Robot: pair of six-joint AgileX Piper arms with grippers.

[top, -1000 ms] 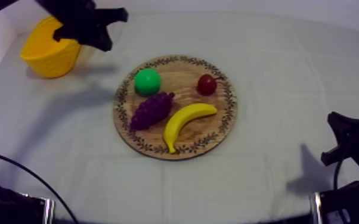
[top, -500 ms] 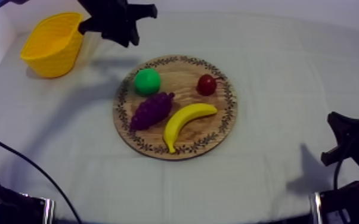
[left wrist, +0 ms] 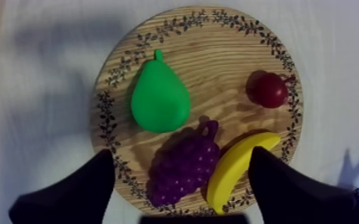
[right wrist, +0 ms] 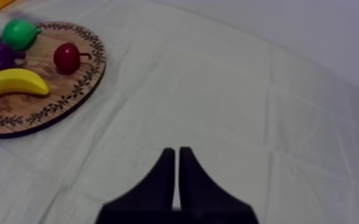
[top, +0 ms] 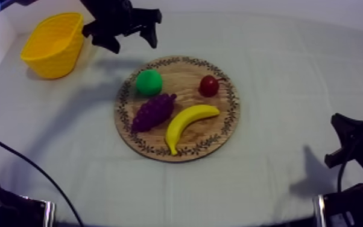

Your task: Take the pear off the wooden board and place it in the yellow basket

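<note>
Jaws on the left swung off the upper-left yellow basket (top: 48,57) toward the pear (top: 149,83), wide open, empty, grab pending.

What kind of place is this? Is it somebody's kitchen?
Probably a robot practice table, not a kitchen. The wooden board holds toy fruit: a pear, a banana, grapes. The left gripper hangs open near the board, the right gripper sits shut over the cloth.

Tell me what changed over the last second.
Left claw moved from by the yellow basket rightward to the far edge of the wooden board, open, holding nothing. Pear, grapes, banana, small red fruit and the shut right claw stayed put.
</note>
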